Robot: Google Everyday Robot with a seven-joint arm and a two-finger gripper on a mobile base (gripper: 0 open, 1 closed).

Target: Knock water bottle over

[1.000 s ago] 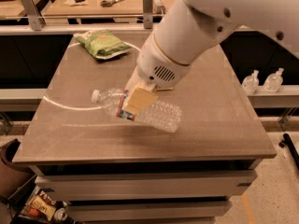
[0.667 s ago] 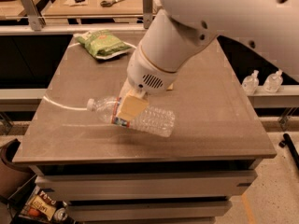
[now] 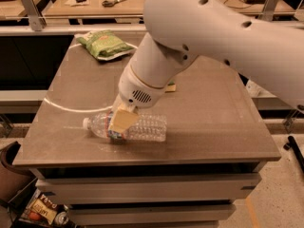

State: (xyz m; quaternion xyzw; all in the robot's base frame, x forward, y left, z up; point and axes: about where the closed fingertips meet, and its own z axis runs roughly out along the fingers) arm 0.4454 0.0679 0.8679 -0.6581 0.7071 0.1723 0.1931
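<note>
The water bottle [image 3: 142, 127], clear and ribbed with a white cap pointing left and a coloured label band, lies on its side near the front of the grey table [image 3: 213, 127]. My gripper [image 3: 121, 122] hangs from the big white arm and sits right over the bottle's middle, its tan finger pad [image 3: 122, 120] against the label. The label is partly hidden behind the pad.
A green snack bag [image 3: 104, 44] lies at the table's back left. A small flat object [image 3: 170, 87] peeks out behind the arm. Desks with scissors [image 3: 114, 2] stand beyond the table. A bin with packets [image 3: 42, 208] is on the floor at front left.
The arm has swung left and toward the table's front, and the lying bottle has shifted slightly leftward and forward with the gripper.
</note>
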